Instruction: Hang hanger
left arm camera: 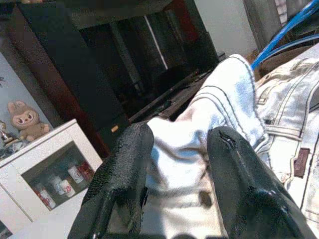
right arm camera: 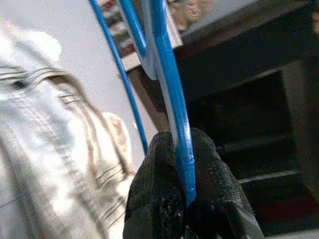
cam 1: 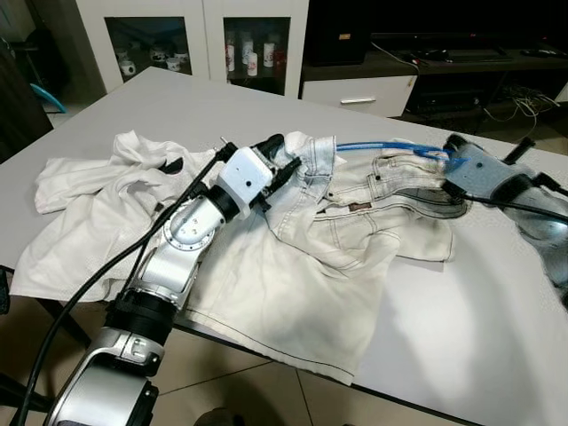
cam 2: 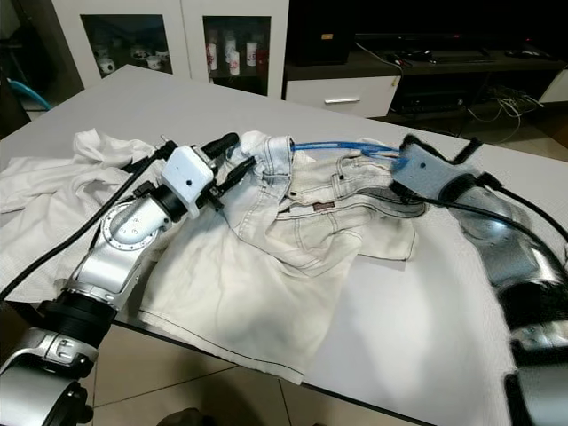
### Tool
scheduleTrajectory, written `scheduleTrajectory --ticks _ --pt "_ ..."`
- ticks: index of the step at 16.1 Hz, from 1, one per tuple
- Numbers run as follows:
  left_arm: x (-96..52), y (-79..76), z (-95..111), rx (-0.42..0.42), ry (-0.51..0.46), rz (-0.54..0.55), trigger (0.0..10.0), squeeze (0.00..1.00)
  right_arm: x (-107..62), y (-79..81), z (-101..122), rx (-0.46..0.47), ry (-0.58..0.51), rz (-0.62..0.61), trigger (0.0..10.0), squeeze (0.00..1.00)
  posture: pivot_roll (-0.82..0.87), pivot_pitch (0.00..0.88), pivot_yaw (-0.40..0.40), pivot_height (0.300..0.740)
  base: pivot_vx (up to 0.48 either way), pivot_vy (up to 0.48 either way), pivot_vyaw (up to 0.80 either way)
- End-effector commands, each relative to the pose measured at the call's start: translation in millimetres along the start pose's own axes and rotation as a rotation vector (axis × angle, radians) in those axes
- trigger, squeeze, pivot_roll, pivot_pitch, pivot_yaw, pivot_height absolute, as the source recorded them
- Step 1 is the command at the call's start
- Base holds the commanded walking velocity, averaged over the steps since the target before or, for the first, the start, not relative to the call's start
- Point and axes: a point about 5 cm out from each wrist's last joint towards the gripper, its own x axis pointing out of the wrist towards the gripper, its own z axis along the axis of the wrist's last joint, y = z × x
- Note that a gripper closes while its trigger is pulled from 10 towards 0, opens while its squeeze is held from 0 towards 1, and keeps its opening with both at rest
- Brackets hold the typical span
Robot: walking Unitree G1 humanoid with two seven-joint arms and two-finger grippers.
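The blue hanger sits in the upper middle of the left eye view, lying across the top of a pair of pale jeans. Its thin blue bars run from the jeans' waist toward the right side of the frame.

The right pincer is clenched on the hanger. In the right wrist view its two black fingers press together with the blue bar squeezed between them. In the left eye view this pincer is at the upper right, just beside the jeans' waistband.

The left pincer is in the middle of the left eye view, at the upper left corner of the jeans. It is grasping a bunched fold of the jeans' waist, and in the left wrist view the pale cloth fills the gap between its fingers.

The jeans lie spread on a white table, with one leg reaching to the near edge. A white shirt lies crumpled at the left of the frame, touching the jeans.

Behind the table, at the top of the frame, stands a white cabinet with glass doors.
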Motion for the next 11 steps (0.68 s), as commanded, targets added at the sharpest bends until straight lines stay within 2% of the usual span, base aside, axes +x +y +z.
scheduleTrajectory --ticks 1,3,8,10,11 --pt "-1.1 -6.0 -5 -0.002 0.027 -0.029 10.0 0.00 -7.5 -20.0 -1 0.012 -0.013 -0.049 10.0 0.00 0.05 0.000 -0.030 0.723 0.000 0.000 0.00" --pt "-1.5 -6.3 -5 -0.002 0.031 -0.032 10.0 0.00 -14.0 -30.4 -6 -0.022 0.008 -0.045 10.0 0.00 0.04 0.000 -0.030 0.723 0.000 0.000 0.00" --pt "1.9 -9.1 -4 0.010 0.026 -0.040 10.0 0.00 -16.6 -33.8 -2 -0.047 -0.017 -0.018 10.0 0.00 0.04 0.000 -0.028 0.723 0.000 0.000 0.00" --pt "1.6 -11.7 -4 0.016 0.027 -0.053 10.0 0.00 -16.7 -31.4 4 -0.094 -0.047 0.042 10.0 0.00 0.04 0.000 -0.025 0.723 0.000 0.000 0.00" --pt "1.0 -13.0 -5 0.023 0.031 -0.061 10.0 0.00 -18.3 -28.4 7 -0.164 -0.067 0.100 10.0 0.00 0.04 0.000 -0.025 0.723 0.000 0.000 0.00"
